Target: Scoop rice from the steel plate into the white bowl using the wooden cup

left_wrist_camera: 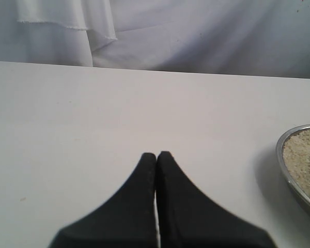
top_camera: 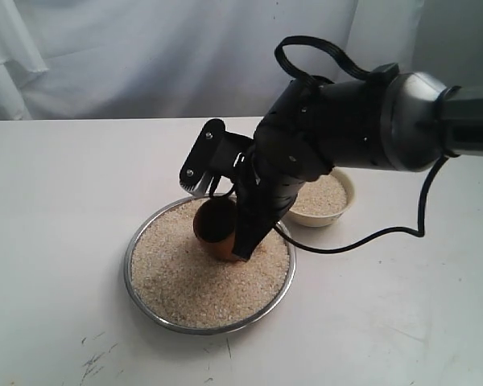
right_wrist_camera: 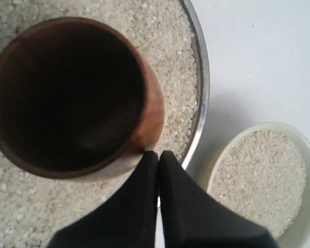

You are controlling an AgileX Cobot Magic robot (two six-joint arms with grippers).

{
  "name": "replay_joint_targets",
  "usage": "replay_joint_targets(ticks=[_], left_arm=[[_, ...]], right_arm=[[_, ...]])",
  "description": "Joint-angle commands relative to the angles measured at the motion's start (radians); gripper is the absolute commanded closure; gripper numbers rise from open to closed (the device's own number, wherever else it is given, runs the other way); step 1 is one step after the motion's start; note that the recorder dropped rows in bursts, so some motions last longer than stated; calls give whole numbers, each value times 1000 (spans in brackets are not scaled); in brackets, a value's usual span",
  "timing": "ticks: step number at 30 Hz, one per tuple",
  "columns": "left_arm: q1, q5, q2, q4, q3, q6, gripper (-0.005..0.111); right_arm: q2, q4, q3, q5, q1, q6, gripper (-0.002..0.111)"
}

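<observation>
Right wrist view | right fingers (right_wrist_camera: 129, 206) were pressed together, holding nothing, tips at wooden cup (right_wrist_camera: 67, 98) | cup stood in rice (right_wrist_camera: 165, 51) on steel plate (right_wrist_camera: 202, 77) | judgement: fingers should open, then pinch cup wall firmly.

**White table, white drapes**

You are looking at a plain white table (top_camera: 48, 241) that fills the lower scene, with a few dark scuffs (top_camera: 92, 363) on its near side. Behind it hangs a white curtain (top_camera: 145, 56) in loose folds. Light is soft and even, shadows faint.
</observation>
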Motion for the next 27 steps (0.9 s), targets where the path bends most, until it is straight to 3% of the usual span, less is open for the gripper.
replay_joint_targets(ticks=[1,27], left_arm=[[-3,-13,-4,1,5,0,107],[-3,-13,-4,1,5,0,107]], right_arm=[[6,11,4,-59,22,4,108],[21,100,4,-145,76,0,108]])
